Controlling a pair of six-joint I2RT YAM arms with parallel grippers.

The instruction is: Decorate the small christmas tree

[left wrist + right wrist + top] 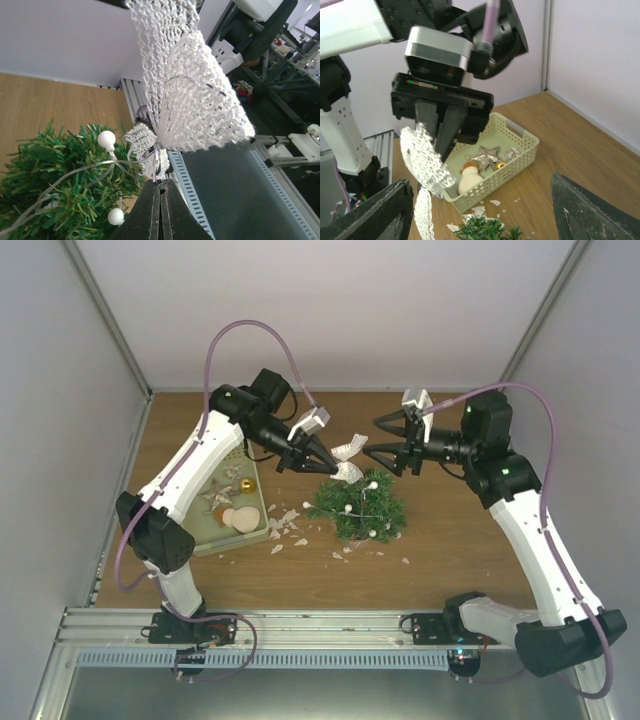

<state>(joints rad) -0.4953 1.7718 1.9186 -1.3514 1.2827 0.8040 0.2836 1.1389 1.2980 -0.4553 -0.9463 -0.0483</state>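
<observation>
The small christmas tree (358, 508) stands on the table's middle, strung with white beads (106, 139) on thin wire. My left gripper (322, 466) is shut on the knot of a white mesh bow (348, 460), holding it just above the tree's top left. In the left wrist view the bow (195, 100) fans out above the shut jaws, with the tree (65, 185) below left. My right gripper (372, 437) hovers open behind the tree, facing the bow. Its fingers (370, 210) frame the bow (425, 165) and the left gripper (447, 125), holding nothing.
A pale green tray (225, 546) lies left of the tree beneath the left arm, holding a silver star (486, 156), a snowman figure (469, 177) and a gold ball (500, 165). White scraps (285, 525) are scattered on the wood between tray and tree.
</observation>
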